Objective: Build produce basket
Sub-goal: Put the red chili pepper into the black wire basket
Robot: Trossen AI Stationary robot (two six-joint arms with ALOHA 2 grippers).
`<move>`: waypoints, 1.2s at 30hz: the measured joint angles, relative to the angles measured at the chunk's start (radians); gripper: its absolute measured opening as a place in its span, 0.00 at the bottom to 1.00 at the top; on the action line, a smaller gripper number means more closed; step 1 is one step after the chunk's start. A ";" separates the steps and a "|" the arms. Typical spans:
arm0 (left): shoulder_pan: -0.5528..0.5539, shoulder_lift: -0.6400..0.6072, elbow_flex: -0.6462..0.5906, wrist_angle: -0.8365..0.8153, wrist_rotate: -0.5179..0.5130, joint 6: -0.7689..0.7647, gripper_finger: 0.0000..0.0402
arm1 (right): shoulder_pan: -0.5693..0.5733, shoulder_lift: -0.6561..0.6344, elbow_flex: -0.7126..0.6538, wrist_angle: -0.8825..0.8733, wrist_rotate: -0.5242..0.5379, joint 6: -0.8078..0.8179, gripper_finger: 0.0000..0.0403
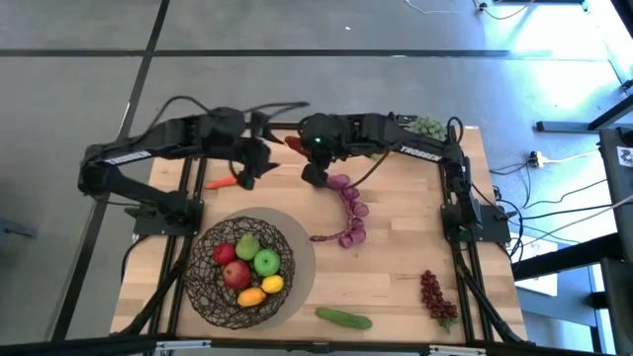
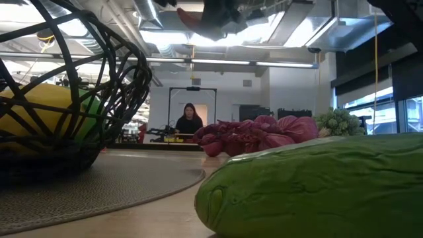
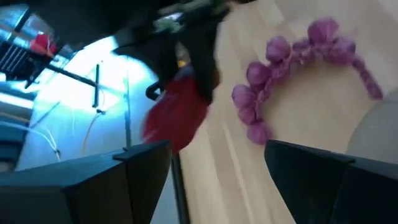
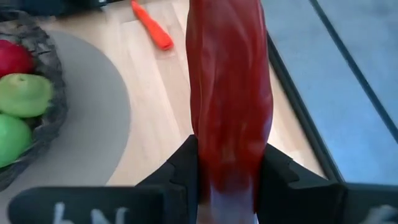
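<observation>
The right gripper (image 4: 227,177) is seen raised over the far middle of the pale wooden table (image 1: 396,277), its two dark fingers closed on a long, glossy red chili pepper (image 4: 229,93), which is clamped between them and juts out beyond the fingertips. The left gripper (image 1: 249,170) hangs just beside it, over the far left of the table, with its fingers parted and nothing between them. A small orange-red carrot-shaped piece (image 1: 222,183) lies on the wood near the left gripper. A curved string of purple garlic-like bulbs (image 1: 350,210) is laid on the table on the near side of the right gripper. Nearer still, to the left, the round dark wire-mesh basket (image 1: 203,272) rests on a flat grey round mat (image 1: 301,259), well apart from the held chili; red and green apples (image 1: 259,259) and yellow fruits (image 1: 263,289) are held in it.
</observation>
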 joint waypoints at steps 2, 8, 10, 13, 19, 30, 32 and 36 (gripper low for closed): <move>-0.011 0.024 -0.002 0.011 -0.034 0.061 0.63 | -0.004 0.000 0.000 0.000 0.005 -0.003 0.23; -0.064 0.079 -0.001 0.132 -0.250 0.231 0.63 | -0.005 0.000 0.000 -0.016 0.006 -0.004 0.23; -0.064 0.087 -0.001 0.145 -0.239 0.280 0.63 | -0.004 0.000 0.000 -0.018 0.006 -0.004 0.23; -0.063 0.111 0.000 0.144 -0.239 0.328 0.63 | -0.005 0.000 0.000 -0.019 0.005 -0.004 0.23; -0.039 0.152 0.000 0.150 -0.263 0.335 0.63 | -0.005 0.000 0.000 -0.019 0.004 -0.004 0.23; -0.002 0.168 -0.001 0.160 -0.287 0.355 0.63 | -0.004 0.000 0.000 -0.019 0.003 -0.004 0.23; -0.002 0.168 -0.001 0.160 -0.287 0.355 0.63 | -0.004 0.000 0.000 -0.019 0.003 -0.004 0.23; -0.002 0.168 -0.001 0.160 -0.287 0.353 0.63 | -0.004 0.000 0.000 -0.019 0.003 0.000 0.23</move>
